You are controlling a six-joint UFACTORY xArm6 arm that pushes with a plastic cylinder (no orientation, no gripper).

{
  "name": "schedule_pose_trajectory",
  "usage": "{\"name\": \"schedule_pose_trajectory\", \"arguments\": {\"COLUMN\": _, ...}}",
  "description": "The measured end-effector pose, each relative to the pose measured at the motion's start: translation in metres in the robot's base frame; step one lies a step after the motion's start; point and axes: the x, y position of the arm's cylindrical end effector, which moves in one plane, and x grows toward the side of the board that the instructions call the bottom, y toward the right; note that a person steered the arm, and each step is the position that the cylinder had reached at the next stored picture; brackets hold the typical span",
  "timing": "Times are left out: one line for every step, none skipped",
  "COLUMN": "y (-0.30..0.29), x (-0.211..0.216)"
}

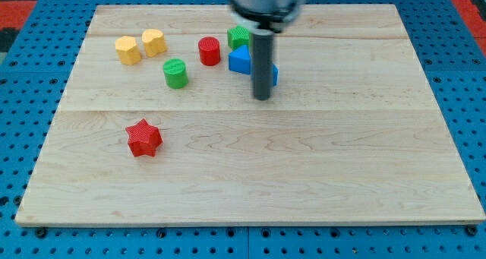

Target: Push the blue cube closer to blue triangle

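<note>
Pale wood table [250, 183]: the near half is bare apart from a red star [143, 137] toward the view's left; plenty of open room there and at the view's right, with the near edge well away from every block.
Tool: a plain rod, no jaws to be wide or narrow, and it holds nothing; my tip [262, 98] rests on the wood just in front of the two blue blocks.
Blue cube [272, 75]: mostly hidden behind the rod, only a sliver showing at the rod's right side; whether the rod touches it I cannot tell.
Blue triangle [240, 60]: just left of the rod and a little farther back, close beside the cube or touching it; the gap is hidden.
Risk, glancing push: the tip sits in front of the cube rather than at its right, so a push from here would likely send it toward the far edge or spin it aside, not leftward.
Risk, neighbours: a red cylinder [209, 51] and a green block [238, 37] crowd the triangle; too firm a shove could knock the triangle into them.
Farther left: a green cylinder [175, 73] and two yellow blocks [128, 50] [153, 42], well apart from the blue pair.
Far edge: near the green block, so little room behind.
</note>
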Motion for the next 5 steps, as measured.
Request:
{"name": "schedule_pose_trajectory", "arguments": {"y": 0.067, "x": -0.034}}
{"name": "schedule_pose_trajectory", "arguments": {"y": -0.004, "x": -0.05}}
{"name": "schedule_pose_trajectory", "arguments": {"y": -0.027, "x": -0.034}}
{"name": "schedule_pose_trajectory", "arguments": {"y": -0.013, "x": -0.022}}
{"name": "schedule_pose_trajectory", "arguments": {"y": -0.006, "x": -0.023}}
